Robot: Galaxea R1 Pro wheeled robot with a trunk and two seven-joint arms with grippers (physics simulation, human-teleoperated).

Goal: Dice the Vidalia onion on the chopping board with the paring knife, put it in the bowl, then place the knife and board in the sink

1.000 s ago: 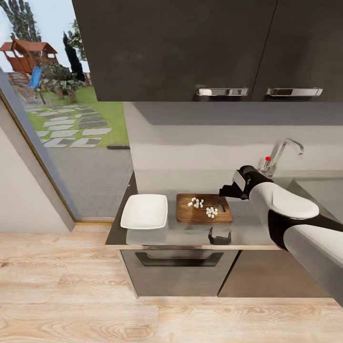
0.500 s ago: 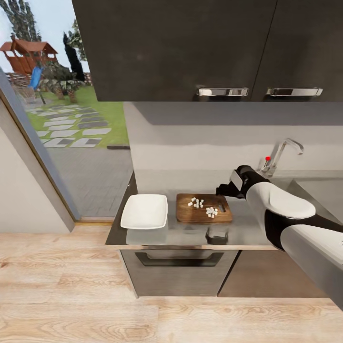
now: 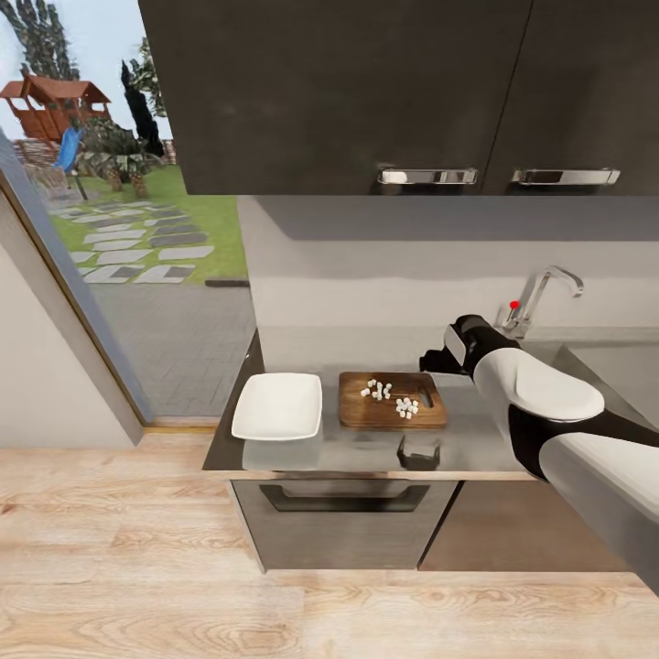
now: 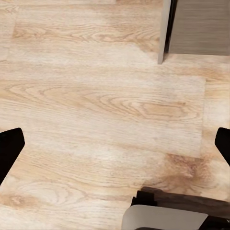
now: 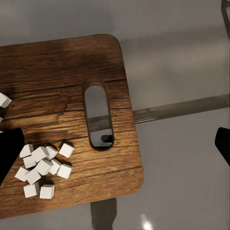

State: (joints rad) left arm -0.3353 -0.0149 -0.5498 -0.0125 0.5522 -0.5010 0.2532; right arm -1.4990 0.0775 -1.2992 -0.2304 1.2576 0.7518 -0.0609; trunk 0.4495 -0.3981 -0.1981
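Right arm (image 3: 513, 375) drawn back; chopping board (image 3: 392, 400) lengthwise along countertop (image 3: 476, 444)

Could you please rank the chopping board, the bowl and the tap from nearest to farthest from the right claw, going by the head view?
1. The chopping board, just below the right claw in the picture, by its slotted end.
2. The tap, at the back of the sink, on the claw's right.
3. The bowl, beyond the board's far end, on the left.

The right gripper (image 3: 432, 362) has crept back toward the wall and a touch higher — it now sits off the far right corner of the chopping board (image 3: 392, 400). The forearm has shifted left along with it — nothing dramatic.
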